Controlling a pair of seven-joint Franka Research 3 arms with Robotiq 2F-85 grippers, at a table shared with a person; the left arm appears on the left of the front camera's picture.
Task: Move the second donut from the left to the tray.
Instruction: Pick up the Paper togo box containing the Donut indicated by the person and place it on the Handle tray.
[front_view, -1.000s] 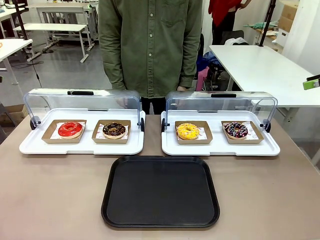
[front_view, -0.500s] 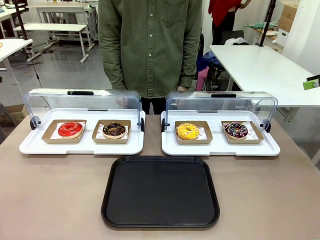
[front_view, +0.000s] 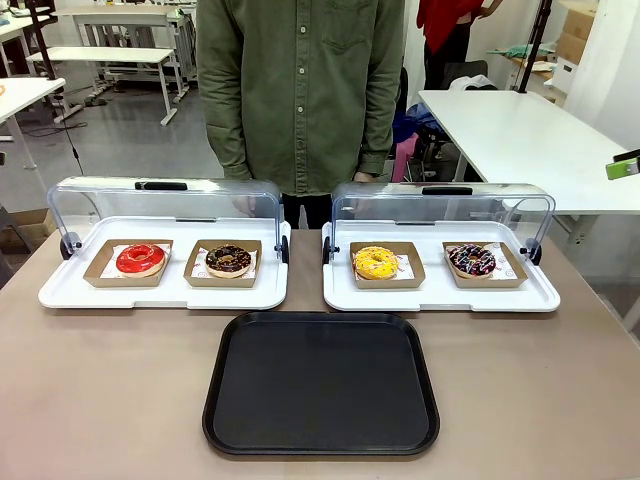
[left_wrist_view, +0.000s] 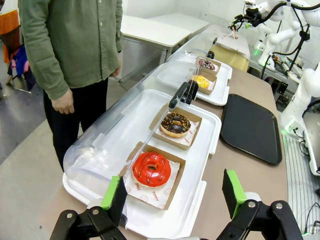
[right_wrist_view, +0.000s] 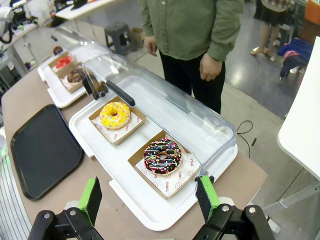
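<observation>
Approach is the step in hand, and it has not yet reached the target. The chocolate donut (front_view: 229, 260) sits in its holder (front_view: 223, 276) on the left display tray (front_view: 160, 292), just right of the red donut (front_view: 140, 259). The tray (front_view: 320, 390) lies bare on the table (front_view: 100, 400), just in front of both display trays.

In its wrist view the left gripper (left_wrist_view: 173, 195) hovers over the near end of that display tray, jaws spread wide and empty. The red donut is closest to it and the chocolate donut just beyond. The right gripper (right_wrist_view: 149, 200) hangs wide and empty too, over the right display tray (front_view: 440, 297), well apart from the target.

I judge the left arm the better placed. The next move calls for passing over the red donut and coming down in front of the raised left lid (front_view: 165, 200). The jaws should then close on the holder's wall rather than the soft glaze, before the lift and short carry to the tray.

Count:
- four donuts, each in its own holder: red, chocolate, a yellow donut (front_view: 375, 262) and a multicoloured donut (front_view: 471, 260)
- two display trays, two donuts on each
- two lids, both raised, the other being the right lid (front_view: 440, 200)
- one tray
- one person (front_view: 300, 90) standing at the far side
</observation>
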